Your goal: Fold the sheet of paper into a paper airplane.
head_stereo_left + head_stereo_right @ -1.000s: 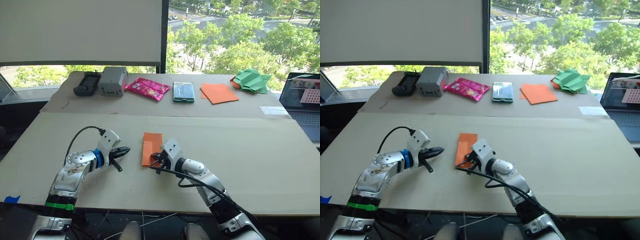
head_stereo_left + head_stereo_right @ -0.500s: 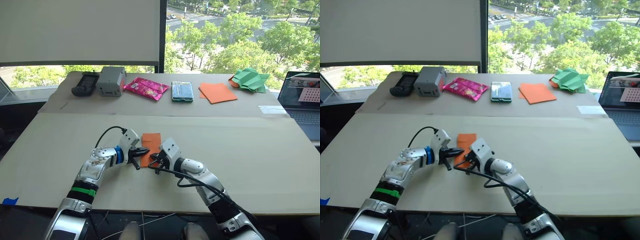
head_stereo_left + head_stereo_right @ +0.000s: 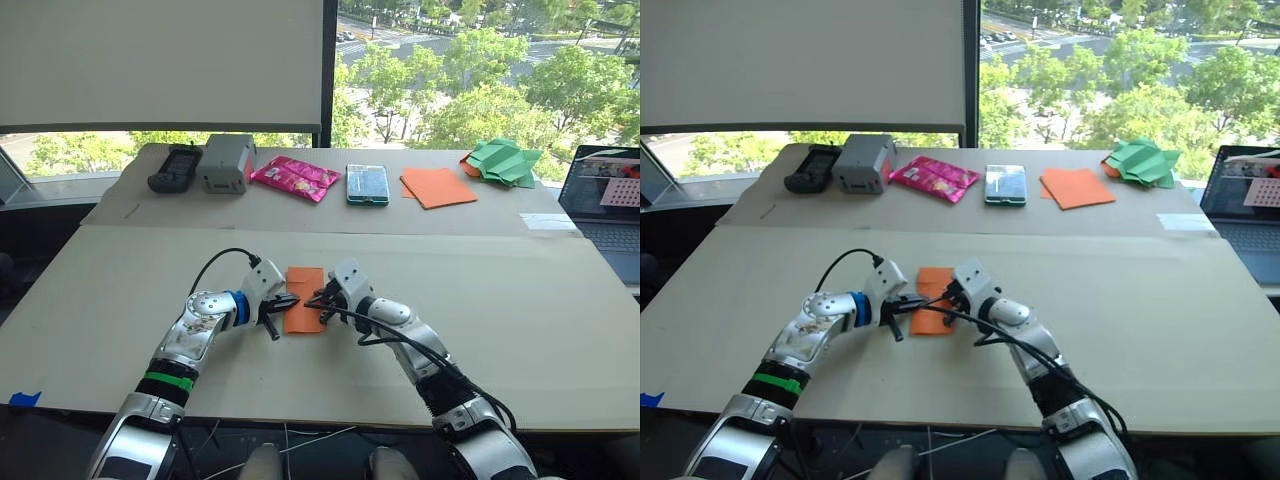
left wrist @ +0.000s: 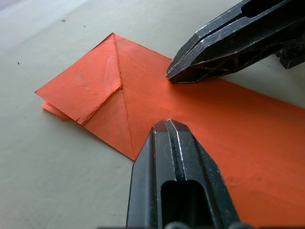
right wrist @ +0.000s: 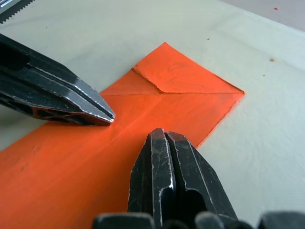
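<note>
Left claw (image 4: pixel 167 125) has its fingers pressed together, tip down on the sheet of paper (image 3: pixel 304 298) from the left edge. Right claw (image 5: pixel 164 135) is the same — fingers together, tip on the sheet from the right. The folded orange sheet lies flat near the middle of the bench (image 3: pixel 520 300) — corner flaps folded in at one end.

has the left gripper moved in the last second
No. The left gripper had already swung in toward the robot's right across the table, from well clear of the sheet of paper to its left edge, tips shut, facing the right gripper.
</note>
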Available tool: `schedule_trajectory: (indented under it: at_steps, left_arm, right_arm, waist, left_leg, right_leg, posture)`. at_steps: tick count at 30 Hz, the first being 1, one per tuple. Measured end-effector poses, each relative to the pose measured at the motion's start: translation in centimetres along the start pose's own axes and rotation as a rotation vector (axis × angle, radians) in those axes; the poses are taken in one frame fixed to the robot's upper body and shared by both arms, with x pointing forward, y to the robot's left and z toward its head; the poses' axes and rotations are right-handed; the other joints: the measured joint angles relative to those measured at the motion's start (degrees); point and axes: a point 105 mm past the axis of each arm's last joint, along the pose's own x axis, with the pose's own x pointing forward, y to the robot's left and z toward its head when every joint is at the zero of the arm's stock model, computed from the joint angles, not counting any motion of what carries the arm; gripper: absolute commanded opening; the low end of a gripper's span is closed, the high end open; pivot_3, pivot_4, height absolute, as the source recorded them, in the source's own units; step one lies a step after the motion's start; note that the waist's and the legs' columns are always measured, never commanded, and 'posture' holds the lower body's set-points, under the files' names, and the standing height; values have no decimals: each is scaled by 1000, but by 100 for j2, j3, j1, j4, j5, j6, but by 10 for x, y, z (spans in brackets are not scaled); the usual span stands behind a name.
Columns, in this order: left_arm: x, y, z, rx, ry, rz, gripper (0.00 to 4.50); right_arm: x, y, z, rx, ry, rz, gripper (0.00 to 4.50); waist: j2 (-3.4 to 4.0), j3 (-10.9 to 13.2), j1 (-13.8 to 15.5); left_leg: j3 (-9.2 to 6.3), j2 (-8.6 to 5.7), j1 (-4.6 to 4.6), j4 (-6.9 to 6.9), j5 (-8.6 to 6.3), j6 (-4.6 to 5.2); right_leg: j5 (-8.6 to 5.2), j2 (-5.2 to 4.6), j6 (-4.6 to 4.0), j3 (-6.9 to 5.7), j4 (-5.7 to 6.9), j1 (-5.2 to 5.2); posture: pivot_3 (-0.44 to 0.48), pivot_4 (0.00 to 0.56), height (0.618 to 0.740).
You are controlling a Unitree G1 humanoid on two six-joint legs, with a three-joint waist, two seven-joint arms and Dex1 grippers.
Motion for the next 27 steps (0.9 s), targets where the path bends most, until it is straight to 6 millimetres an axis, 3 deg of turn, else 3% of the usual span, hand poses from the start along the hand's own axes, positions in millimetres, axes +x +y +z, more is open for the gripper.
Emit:
schedule_trajectory:
  at_steps: [17, 27]
  left_arm:
    - [-4, -5, -2, 12, 6, 12, 0]
    - [-5, -5, -3, 11, 9, 14, 0]
  right_arm:
    - [31, -30, 10, -4, 5, -87, 38]
    - [25, -20, 4, -29, -16, -35, 38]
  waist:
    - [7, -4, -19]
    - [7, -19, -16]
  left_leg:
    - [0, -1, 9, 0, 6, 10]
    - [0, -1, 17, 1, 6, 9]
  right_leg:
    - [-9, 1, -7, 4, 27, -1]
    - [-34, 1, 3, 9, 55, 1]
  posture:
    - [0, 150, 702]
    - [0, 150, 702]
